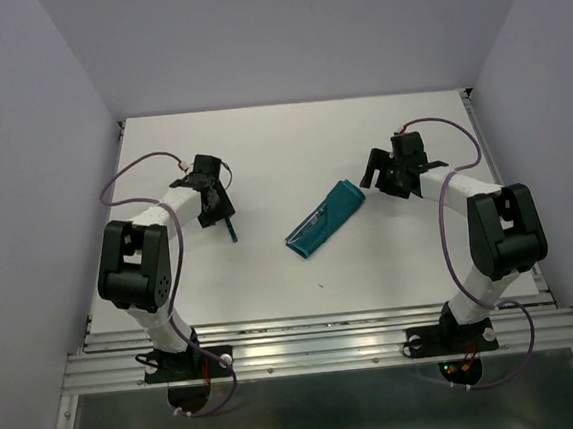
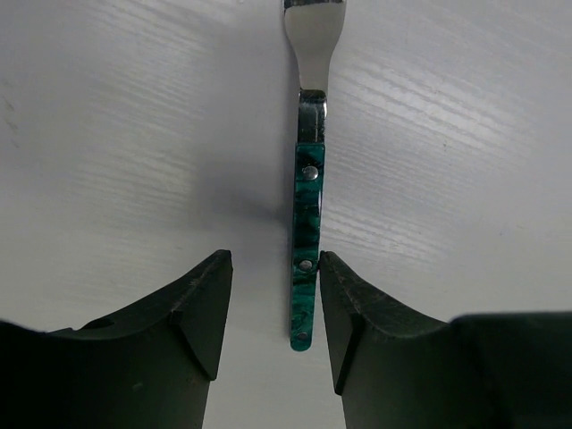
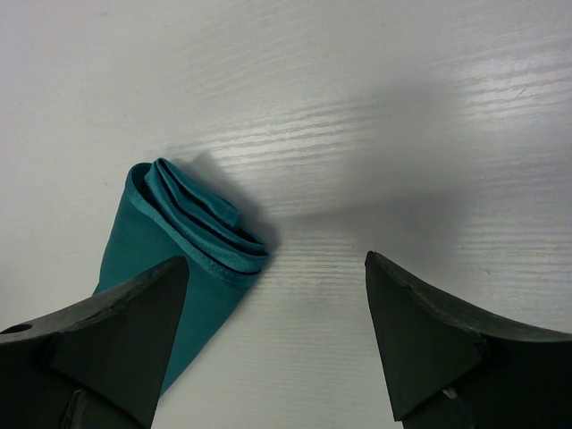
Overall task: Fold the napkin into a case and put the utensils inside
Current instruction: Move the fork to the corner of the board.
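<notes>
The utensil point(image 2: 306, 241) on the left is lying flat on the worktop point(image 1: 261, 146), silver head pointing away from the arm. The left pincer point(image 2: 274, 257) is straddling the tail of its teal handle, fingers apart. One finger is sitting just beside the handle and a gap is showing on the other side, so nothing is clamped. That handle is looking thin, stiff and glossy; I'm judging it slippery and lying low, so pinching squarely across its narrow width is looking like the best hold. Moving to the middle, the case point(image 1: 327, 219) is lying diagonally as a long folded pouch, with a slim silvery line point(image 1: 312, 220) showing along its side, perhaps cutlery tucked in. It's looking soft and light, and is likely shifting if nudged. On the right, the right pincer point(image 3: 275, 261) is hovering wide apart over the pouch's rolled end, gripping nothing.
</notes>
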You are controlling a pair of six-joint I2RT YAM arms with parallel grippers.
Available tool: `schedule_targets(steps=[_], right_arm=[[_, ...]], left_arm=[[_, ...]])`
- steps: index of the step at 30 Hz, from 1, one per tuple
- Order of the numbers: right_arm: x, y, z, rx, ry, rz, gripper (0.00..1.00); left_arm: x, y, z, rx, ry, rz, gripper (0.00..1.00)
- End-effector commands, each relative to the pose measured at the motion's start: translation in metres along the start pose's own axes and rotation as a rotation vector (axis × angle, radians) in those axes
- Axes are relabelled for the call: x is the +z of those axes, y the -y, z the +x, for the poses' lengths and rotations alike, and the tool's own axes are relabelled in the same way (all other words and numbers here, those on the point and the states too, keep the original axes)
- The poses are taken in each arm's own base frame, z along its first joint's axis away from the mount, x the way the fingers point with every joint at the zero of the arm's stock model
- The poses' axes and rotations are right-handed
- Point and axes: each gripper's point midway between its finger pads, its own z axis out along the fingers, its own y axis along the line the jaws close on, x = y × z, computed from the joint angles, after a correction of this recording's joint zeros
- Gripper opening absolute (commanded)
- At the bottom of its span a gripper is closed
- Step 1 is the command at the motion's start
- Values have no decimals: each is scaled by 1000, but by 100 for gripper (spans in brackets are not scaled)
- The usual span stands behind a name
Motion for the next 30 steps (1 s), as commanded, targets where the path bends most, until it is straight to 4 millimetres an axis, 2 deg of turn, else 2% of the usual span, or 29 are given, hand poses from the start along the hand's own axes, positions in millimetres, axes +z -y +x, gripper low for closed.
schedule_targets(steps=[1, 5, 6, 8, 12, 13, 15, 16, 19, 23, 24, 25, 26, 28, 30], right_arm=[[-5, -9, -4, -17, 20, -29, 85], [-3, -11, -3, -12, 16, -39, 85], [-3, -12, -3, -9, 12, -46, 85], [-3, -14, -3, -6, 11, -54, 85], [-5, -13, -2, -6, 12, -55, 85], [-6, -13, -1, -6, 12, -55, 85], [-7, -12, -1, -6, 12, -51, 85], [-8, -12, 0, -5, 12, -51, 86], [-11, -10, 1, 0, 18, -44, 86], [-18, -6, -4, 11, 51, -24, 86], [-23, -6, -6, 15, 64, -23, 86], [-25, -7, -8, 17, 73, -26, 86], [-28, -9, -9, 19, 79, -34, 87], [-31, -10, -9, 19, 79, -43, 87], [-34, -13, -10, 20, 80, -56, 88]], left_arm=[[5, 13, 2, -36, -3, 61, 54], [11, 27, 7, -27, -28, 106, 54], [13, 36, 11, -15, -46, 137, 53], [10, 67, 5, 23, -54, 233, 52], [7, 101, -5, 79, -50, 316, 52], [6, 117, -14, 93, -31, 339, 52], [10, 126, -20, 120, -29, 343, 53], [3, 139, -38, 126, 8, 367, 54], [-5, 155, -62, 160, 51, 388, 57], [-20, 160, -96, 214, 140, 360, 63], [-17, 155, -99, 230, 145, 323, 68], [-23, 158, -109, 244, 169, 321, 71], [-21, 151, -114, 300, 188, 280, 77], [-14, 148, -115, 430, 185, 261, 85], [-7, 140, -110, 517, 155, 229, 89]])
